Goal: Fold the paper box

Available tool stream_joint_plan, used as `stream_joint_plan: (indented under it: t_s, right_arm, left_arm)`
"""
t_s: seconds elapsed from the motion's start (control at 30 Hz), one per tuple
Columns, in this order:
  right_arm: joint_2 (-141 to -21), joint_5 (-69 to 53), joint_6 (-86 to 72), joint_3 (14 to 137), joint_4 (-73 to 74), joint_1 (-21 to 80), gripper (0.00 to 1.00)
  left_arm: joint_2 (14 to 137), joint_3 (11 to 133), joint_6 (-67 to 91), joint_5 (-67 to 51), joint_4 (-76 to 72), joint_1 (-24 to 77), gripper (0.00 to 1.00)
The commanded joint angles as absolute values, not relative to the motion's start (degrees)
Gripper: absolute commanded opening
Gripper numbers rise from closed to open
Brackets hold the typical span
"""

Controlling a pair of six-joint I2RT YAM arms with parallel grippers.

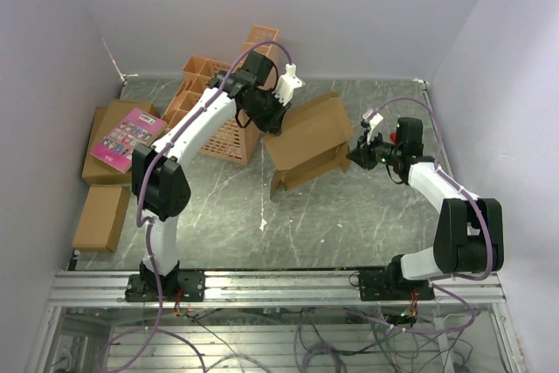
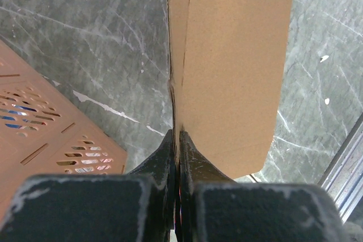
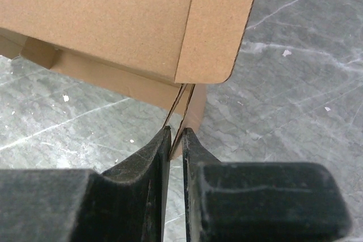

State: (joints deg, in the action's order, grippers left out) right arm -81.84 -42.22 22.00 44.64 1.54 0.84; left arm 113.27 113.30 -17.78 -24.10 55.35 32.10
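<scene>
The paper box (image 1: pixel 306 141) is plain brown cardboard, partly folded, and stands tilted in the middle of the table with its flaps raised. My left gripper (image 1: pixel 274 123) reaches over from the back left and is shut on the box's left edge. In the left wrist view the jaws (image 2: pixel 177 135) pinch a thin upright panel (image 2: pixel 232 66). My right gripper (image 1: pixel 354 153) is at the box's right corner. In the right wrist view its jaws (image 3: pixel 176 131) are nearly together on a doubled flap edge of the box (image 3: pixel 113 21).
Orange lattice crates (image 1: pixel 218 102) stand just behind and left of the box, and one shows under the left wrist (image 2: pixel 51 140). A pink book (image 1: pixel 131 137) lies on flat brown cartons (image 1: pixel 100 172) at the left. Another carton (image 1: pixel 100 216) lies nearer. A metal rail (image 1: pixel 279 286) runs along the near edge.
</scene>
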Motion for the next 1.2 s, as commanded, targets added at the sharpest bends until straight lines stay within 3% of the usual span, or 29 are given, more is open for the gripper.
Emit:
stream_joint_plan:
  t_s: [0.0,0.23,0.5,0.87,1.17]
  right_arm:
    - [-81.71,-45.49,24.08,45.17,7.67,1.91,0.13]
    - [-82.6,-46.7,26.53,47.68,9.99,0.24,0.26]
    - [-85.97,-48.86,25.95,50.53,10.29,-2.62,0.27]
    - [-87.31,-49.31,21.39,50.3,5.86,-2.46,0.16]
    - [-86.07,-48.43,18.87,49.45,4.66,-2.48,0.03]
  left_arm:
    - [113.0,110.66,-20.89,-20.14,56.36,33.34,0.07]
    - [111.53,109.36,-22.59,-17.01,55.81,33.81,0.07]
    - [108.04,107.11,-24.83,-15.9,52.96,34.64,0.07]
    - [106.22,109.96,-23.8,-22.42,54.53,34.63,0.07]
    - [104.59,111.37,-24.0,-15.39,55.5,36.8,0.07]
